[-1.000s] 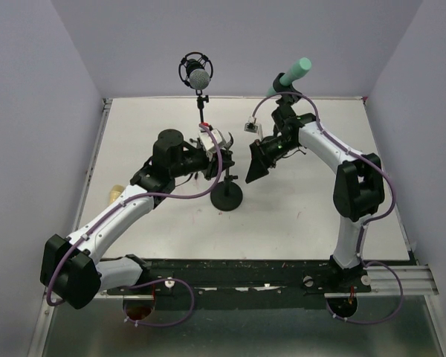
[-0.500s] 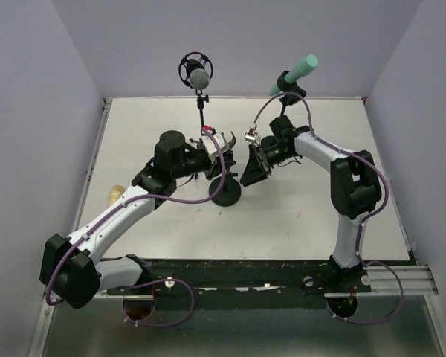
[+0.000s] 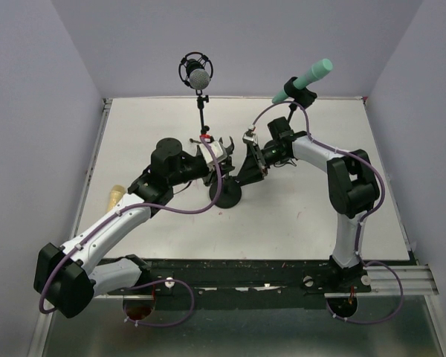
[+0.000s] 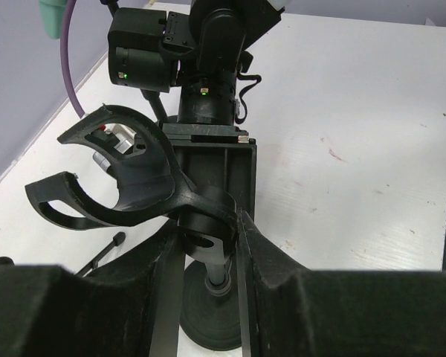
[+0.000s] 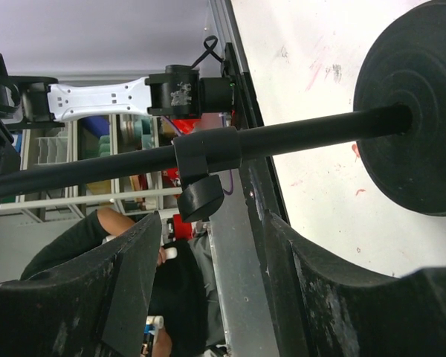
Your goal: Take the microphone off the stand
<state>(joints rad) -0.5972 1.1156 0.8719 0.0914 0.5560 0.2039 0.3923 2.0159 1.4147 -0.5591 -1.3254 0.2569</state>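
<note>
Microphone (image 3: 196, 76) sits in cradle (image 3: 183, 70) atop stand pole (image 5: 305, 137), high over far-middle of bench (image 3: 320, 216); not yet off. Stand base (image 3: 227, 195) mid-bench. Left hand (image 4: 208, 256) clamped on stand pole high above base, likely bracing. Right hand (image 5: 212, 245) fingers apart, pole crossing gap, no firm contact seen. Judged early: reaching microphone, freeing it and lifting it clear all remain.

- No words, numbers or signs can be read on the arms (image 3: 119, 219), the stand (image 3: 227, 195) or the counter (image 3: 305, 216).
- Any marks are too small to tell.
</note>
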